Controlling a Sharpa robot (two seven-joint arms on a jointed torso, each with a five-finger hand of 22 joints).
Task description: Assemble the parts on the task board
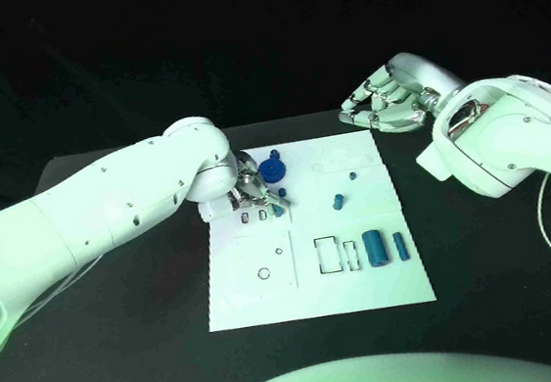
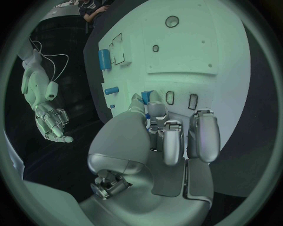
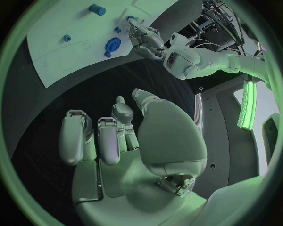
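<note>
Black tabletop (image 1: pixel 123 306) stretched around the white task board (image 1: pixel 315 298), and darkness filled the space behind it. Over the board's far left part hung the left hand (image 1: pixel 250 193), its fingers (image 2: pixel 171 141) curled downward toward a pair of small slots (image 2: pixel 181 99) just beyond the fingertips. A small blue part (image 2: pixel 146 96) sat at the tip of the thumb and the nearest finger; it looked pinched there, probably so it could be lowered upright into one of those slots, though the contact itself was too small to confirm. Just beyond that hand, toward the board's far edge, stood a blue gear-like part (image 1: pixel 272 167), already seated on the board.

The right hand (image 1: pixel 387 105) hovered off the board's far right corner, above the bare table, fingers (image 3: pixel 88 139) loosely curled with nothing in them. It seemed parked there to keep clear of the working hand.

As for the recesses, the rectangular outline (image 1: pixel 329 254) on the near side of the board, well away from both hands, held nothing, while a blue cylinder (image 1: pixel 374 248) and a slimmer blue pin (image 1: pixel 401 246) lay side by side right beside it. Two smaller blue pieces (image 1: pixel 341 202) rested in the board's middle, between the hands. Most parts were judged not yet placed.
</note>
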